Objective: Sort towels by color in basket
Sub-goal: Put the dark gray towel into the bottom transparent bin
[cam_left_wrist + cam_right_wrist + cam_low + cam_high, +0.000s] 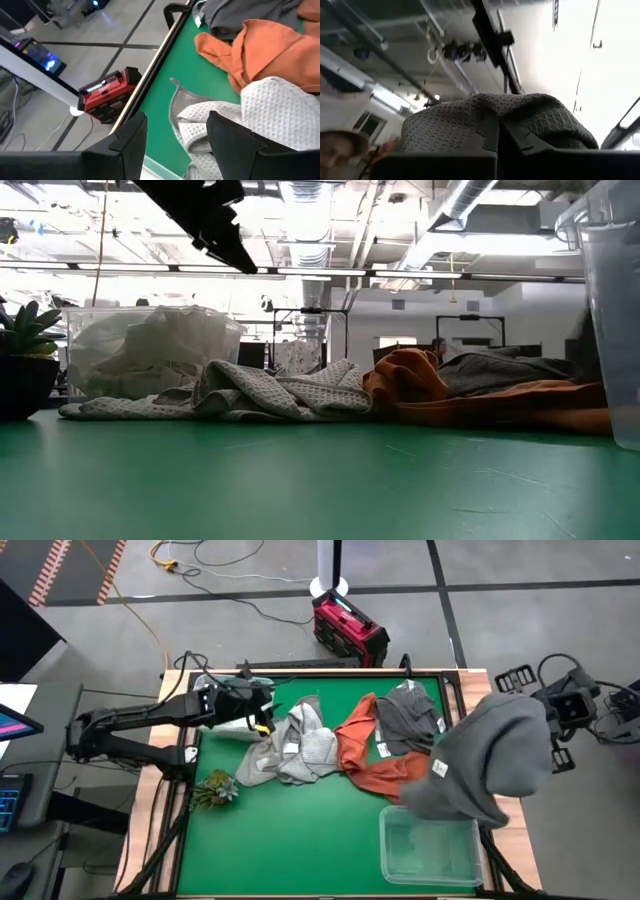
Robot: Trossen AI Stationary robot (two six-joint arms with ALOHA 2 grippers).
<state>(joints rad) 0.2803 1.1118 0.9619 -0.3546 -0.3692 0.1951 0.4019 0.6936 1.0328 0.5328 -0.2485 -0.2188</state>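
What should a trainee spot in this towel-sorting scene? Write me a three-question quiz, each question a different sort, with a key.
1. True or false: the right gripper has its fingers shut on a dark grey towel lifted off the table.
2. Which towel lies just ahead of the left gripper and its open fingers?
A) a rust orange one
B) the light grey checked towel
C) a white one
3. Fill in: seen from above, the lifted towel hangs partly over a clear plastic ____ at the table's front right.

Key: 1 true; 2 B; 3 bin.
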